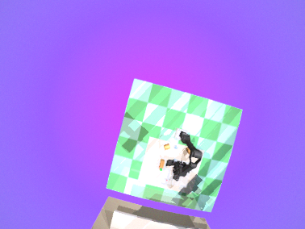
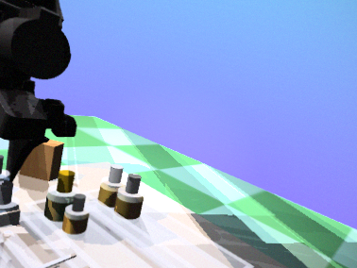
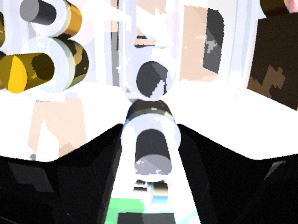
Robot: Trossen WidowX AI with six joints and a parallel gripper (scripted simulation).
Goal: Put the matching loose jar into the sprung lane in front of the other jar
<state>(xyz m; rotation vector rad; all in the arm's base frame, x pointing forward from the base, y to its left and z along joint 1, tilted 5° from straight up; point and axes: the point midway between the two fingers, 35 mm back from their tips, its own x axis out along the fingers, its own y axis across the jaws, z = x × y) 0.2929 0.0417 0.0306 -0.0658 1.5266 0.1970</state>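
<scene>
My gripper (image 3: 149, 128) is shut on a grey-capped jar (image 3: 152, 137) with a pale shoulder and dark body, upright between the black fingers. In the wrist view it is right in front of the lane jar (image 3: 150, 75), lined up with it. The lane jar (image 2: 7, 208) also has a dark grey cap and stands between clear lane walls. The held jar is at the left edge in the exterior view, partly cut off. Whether its base touches the lane floor is hidden. The front stop and pusher plate cannot be made out clearly.
A yellow-capped jar (image 2: 61, 203) (image 3: 40, 70) and a small grey-capped amber jar (image 2: 76, 221) (image 3: 55, 17) stand left of the lane in the wrist view. Two more jars stand beyond. A brown block (image 3: 275, 55) is at right in the wrist view; a brown block (image 2: 42, 160) also shows in the exterior view.
</scene>
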